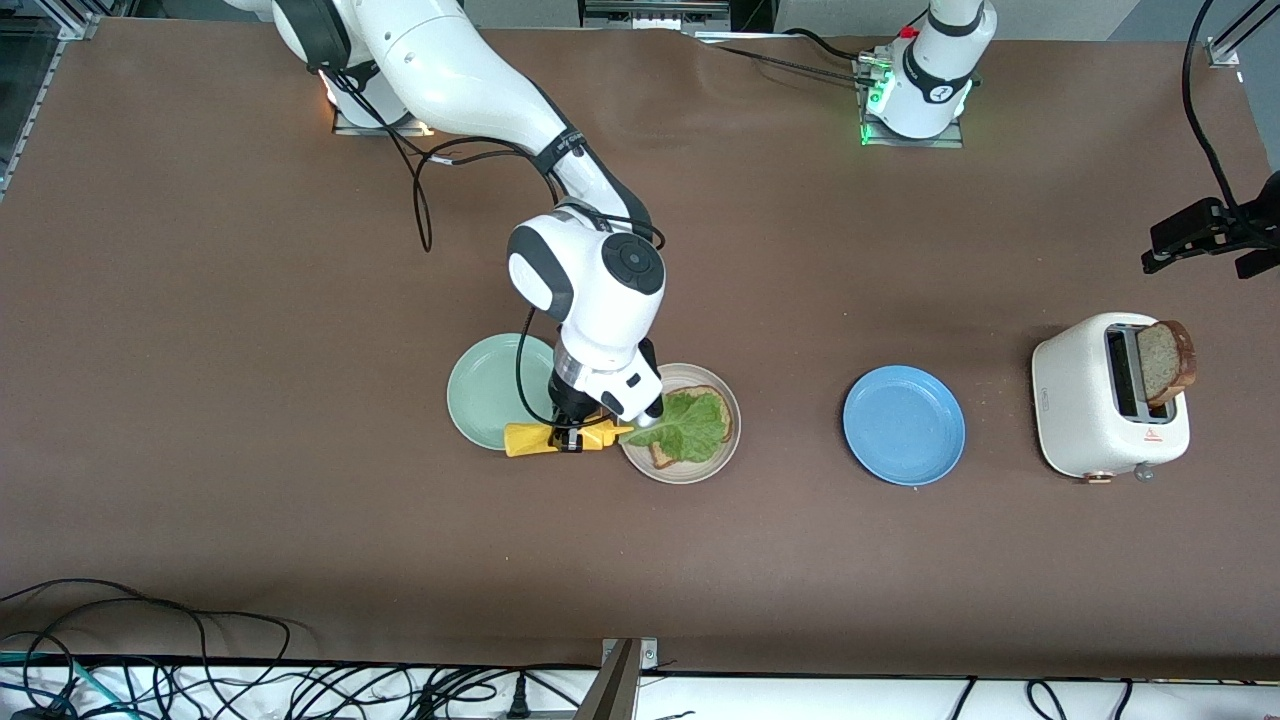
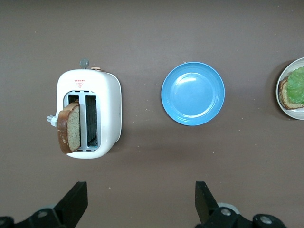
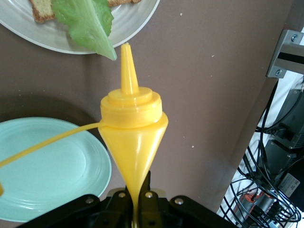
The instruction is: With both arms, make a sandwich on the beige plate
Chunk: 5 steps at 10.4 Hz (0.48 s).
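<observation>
The right tool is clamped tight on a yellow squeeze bottle, held lying flat, low over the near edge of the mint-green plate. In the right wrist view the bottle's nozzle points at the rim of the beige plate, its tip just beside the tip of the lettuce leaf.

The beige plate sits near the middle of the brown desk, clearly apart from the mint-green plate at its 9 o'clock. On it lies one slice of brown bread with the ruffled lettuce leaf spread on top, the leaf's tip hanging over the rim toward 9 o'clock. At the beige plate's 3 o'clock, well apart, is a blue plate, and farther the same way a white toaster with a second bread slice standing up out of one slot.

The left tool waits high above the desk with its fingers spread wide, holding nothing, over the bare stretch beside the toaster and blue plate.
</observation>
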Each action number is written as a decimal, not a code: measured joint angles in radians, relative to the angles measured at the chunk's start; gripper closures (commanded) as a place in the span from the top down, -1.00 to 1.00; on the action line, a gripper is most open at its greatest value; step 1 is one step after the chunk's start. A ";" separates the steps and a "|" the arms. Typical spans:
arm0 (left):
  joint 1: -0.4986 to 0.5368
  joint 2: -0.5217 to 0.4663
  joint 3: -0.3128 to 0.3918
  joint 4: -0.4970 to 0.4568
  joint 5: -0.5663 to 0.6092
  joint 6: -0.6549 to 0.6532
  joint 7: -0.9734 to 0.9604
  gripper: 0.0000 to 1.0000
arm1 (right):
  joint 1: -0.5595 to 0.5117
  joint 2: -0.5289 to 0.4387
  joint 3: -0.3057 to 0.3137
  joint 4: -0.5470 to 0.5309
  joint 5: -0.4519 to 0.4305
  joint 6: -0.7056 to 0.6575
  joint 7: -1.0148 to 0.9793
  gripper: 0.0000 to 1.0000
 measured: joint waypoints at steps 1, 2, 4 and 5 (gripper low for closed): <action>0.000 0.000 0.000 0.000 0.000 0.000 0.000 1.00 | 0.000 0.000 -0.003 0.000 0.000 -0.001 -0.001 -1.00; 0.002 0.000 0.000 0.000 0.000 0.000 0.000 1.00 | 0.000 -0.003 -0.004 0.001 0.000 -0.006 -0.001 -1.00; 0.004 0.000 0.000 0.000 0.000 0.000 0.000 1.00 | -0.008 -0.049 -0.008 -0.015 0.055 -0.056 0.003 -1.00; 0.005 0.000 0.000 0.000 0.000 0.000 0.000 1.00 | -0.025 -0.102 -0.014 -0.076 0.134 -0.074 0.003 -1.00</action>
